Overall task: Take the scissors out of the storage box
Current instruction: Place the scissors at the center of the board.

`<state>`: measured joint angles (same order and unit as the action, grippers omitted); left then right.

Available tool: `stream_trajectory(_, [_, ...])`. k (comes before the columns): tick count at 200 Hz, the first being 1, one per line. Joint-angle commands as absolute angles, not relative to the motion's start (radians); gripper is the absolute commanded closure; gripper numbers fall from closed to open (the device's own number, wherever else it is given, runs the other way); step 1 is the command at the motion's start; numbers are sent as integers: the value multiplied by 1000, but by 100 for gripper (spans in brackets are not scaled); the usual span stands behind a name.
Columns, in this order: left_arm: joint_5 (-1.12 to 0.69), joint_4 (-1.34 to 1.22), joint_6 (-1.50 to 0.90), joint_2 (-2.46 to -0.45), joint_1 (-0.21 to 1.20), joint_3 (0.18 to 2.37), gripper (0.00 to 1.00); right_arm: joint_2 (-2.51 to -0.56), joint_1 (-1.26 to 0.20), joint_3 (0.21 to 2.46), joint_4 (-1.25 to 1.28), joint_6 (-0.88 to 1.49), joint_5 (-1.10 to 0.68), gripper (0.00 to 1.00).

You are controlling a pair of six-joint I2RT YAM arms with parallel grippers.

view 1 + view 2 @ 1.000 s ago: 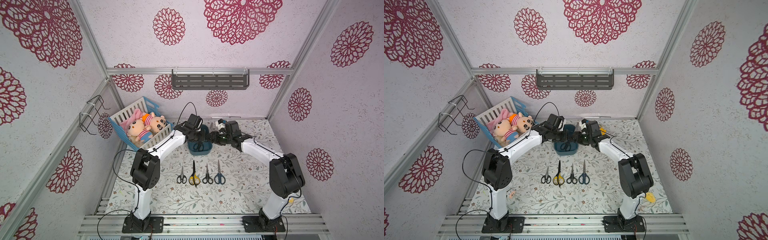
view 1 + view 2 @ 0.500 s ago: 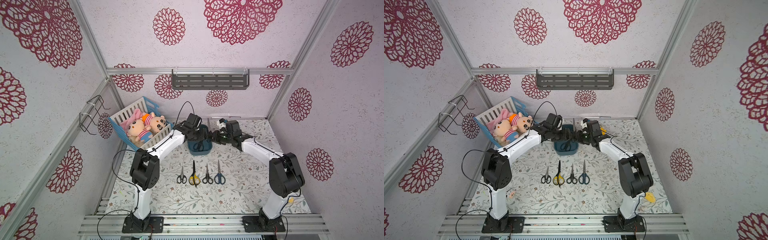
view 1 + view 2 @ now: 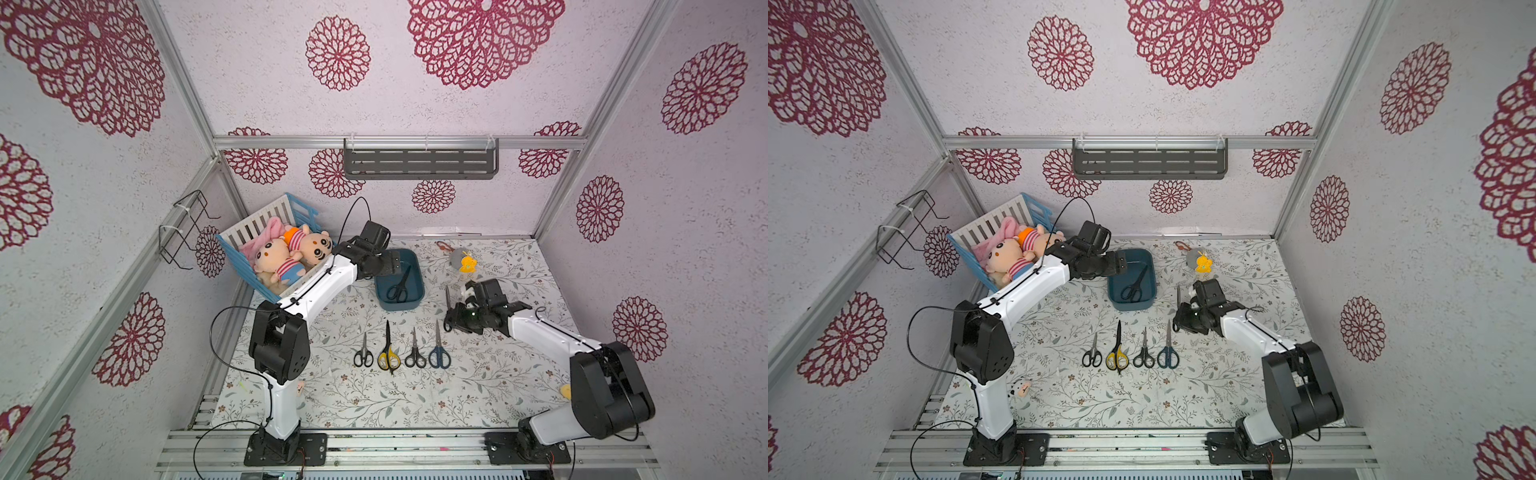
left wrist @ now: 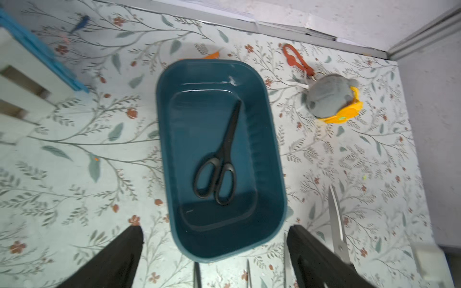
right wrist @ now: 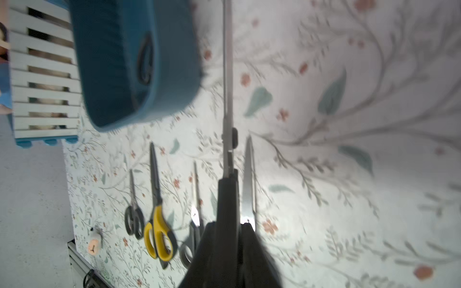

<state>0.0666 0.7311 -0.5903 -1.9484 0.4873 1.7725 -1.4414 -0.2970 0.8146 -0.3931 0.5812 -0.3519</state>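
The dark teal storage box (image 3: 399, 306) (image 3: 1133, 306) (image 4: 272, 149) stands on the mat with one black-handled pair of scissors (image 3: 399, 284) (image 3: 1133, 284) (image 4: 220, 159) lying flat inside. My left gripper (image 3: 392, 264) (image 3: 1120, 264) (image 4: 214, 232) hovers open over the box's far left end. To the right of the box, my right gripper (image 3: 456, 311) (image 3: 1185, 311) (image 5: 228, 224) is shut on another black-handled pair (image 5: 227, 104), whose blades (image 3: 447, 294) (image 3: 1178, 294) point away from me. Several pairs lie in a row in front: black (image 3: 363, 353), yellow-and-black (image 3: 388, 353), black (image 3: 414, 353), blue (image 3: 438, 353).
A white-and-blue slatted crate (image 3: 266, 220) with plush dolls stands at the back left, beside my left arm. A grey-and-yellow toy (image 3: 463, 262) lies behind the right gripper. A grey shelf (image 3: 419, 164) hangs on the back wall, a wire rack (image 3: 183, 228) on the left wall.
My left gripper has opened and stays at the box. My right gripper has shut on a black-handled pair and carried it away from the box, to the right and nearer the front.
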Motion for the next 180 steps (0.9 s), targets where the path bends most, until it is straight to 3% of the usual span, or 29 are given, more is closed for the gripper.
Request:
stream_trajectory(1, [122,755,-571,-1900,468,1768,3,-1349,-300,736,-419,618,-319,88])
stream_trajectory(98, [117,743,-577,-1879,462,1755,3,-1336,-302,602,-389,664,-315,82])
stream_trajectory(143, [115,741,-575,-1875,460,1743,3,-1342,-300,604,-424,654,-256,63])
stream_trajectory(180, [110,729,-578,-1876,457,1740,3,-1337,-297,632,-476,637,-209,56])
